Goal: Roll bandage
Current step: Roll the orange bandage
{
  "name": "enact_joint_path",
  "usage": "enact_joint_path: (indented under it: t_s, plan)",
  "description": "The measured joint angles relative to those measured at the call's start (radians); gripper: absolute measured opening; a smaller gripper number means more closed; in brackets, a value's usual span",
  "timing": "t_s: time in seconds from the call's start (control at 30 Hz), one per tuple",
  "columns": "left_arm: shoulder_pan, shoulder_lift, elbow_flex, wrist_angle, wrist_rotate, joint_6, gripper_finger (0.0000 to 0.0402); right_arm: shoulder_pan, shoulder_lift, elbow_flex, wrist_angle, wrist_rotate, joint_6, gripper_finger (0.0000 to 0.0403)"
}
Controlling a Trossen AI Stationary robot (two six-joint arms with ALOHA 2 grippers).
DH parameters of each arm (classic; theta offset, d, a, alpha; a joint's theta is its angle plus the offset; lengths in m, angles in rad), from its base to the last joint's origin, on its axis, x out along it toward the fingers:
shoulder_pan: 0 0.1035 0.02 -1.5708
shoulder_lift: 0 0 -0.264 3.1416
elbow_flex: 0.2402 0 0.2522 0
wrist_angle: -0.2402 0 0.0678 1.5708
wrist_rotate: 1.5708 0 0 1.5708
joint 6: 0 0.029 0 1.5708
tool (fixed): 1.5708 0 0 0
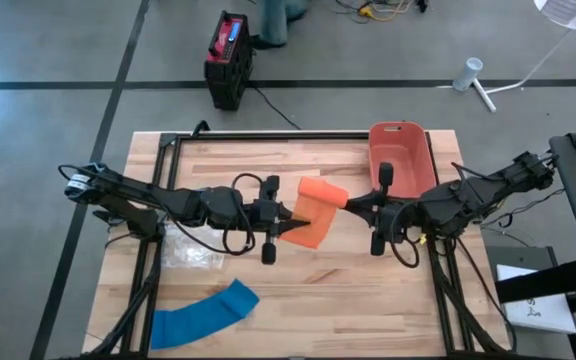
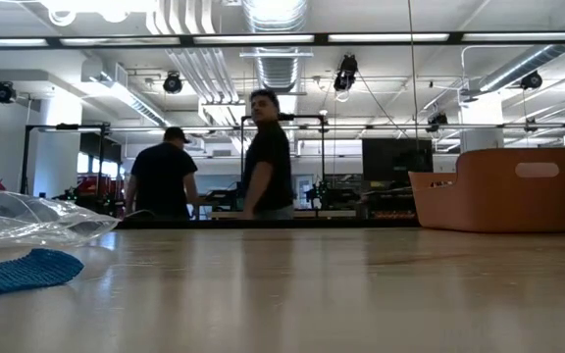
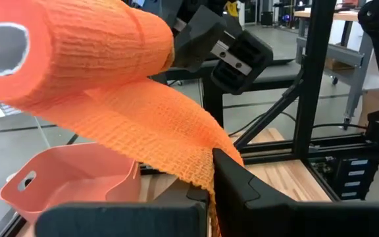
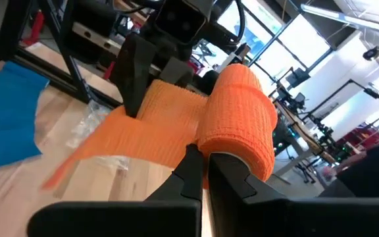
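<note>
Orange bandage (image 1: 316,212) stretches between both clamped tools.

The orange bandage (image 1: 316,212) is held above the middle of the table, partly rolled: a tight roll (image 3: 77,56) (its hollow white core showing at one end) with a loose crinkled tail (image 4: 143,135) stretching away from it. The tail hangs taut and slanted.
</note>
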Motion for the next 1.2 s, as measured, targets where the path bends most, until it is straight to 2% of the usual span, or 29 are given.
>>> enact_joint_path:
  t_s: [0.1,0.27,0.37,0.53,0.9,1.03,1.2]
  plan:
    - [0.000,0.000,0.000,-0.018,-0.008,0.000,0.0000,0.000,-0.001,0.005,0.010,-0.034,0.045,0.0004]
    - [0.000,0.000,0.000,-0.024,-0.130,0.043,0.0008,0.000,-0.003,0.020,0.010,-0.130,0.105,0.0004]
    - [0.000,-0.008,0.000,-0.056,-0.151,0.065,0.0027,0.004,-0.003,0.021,0.004,-0.155,0.111,0.0004]
    - [-0.006,-0.050,0.001,-0.093,-0.151,0.073,0.0078,0.015,-0.007,0.021,-0.018,-0.265,0.111,0.0004]
    - [-0.120,-0.167,0.001,-0.079,-0.183,0.252,0.0214,0.087,-0.011,0.021,-0.104,-0.267,0.097,0.0004]
    - [-0.166,-0.141,0.001,0.022,-0.185,0.300,0.0239,0.101,-0.012,0.022,-0.158,-0.264,0.093,0.0004]
    - [-0.213,-0.038,0.002,0.151,-0.187,0.395,0.0244,0.095,-0.012,0.022,-0.182,-0.238,0.088,0.0004]
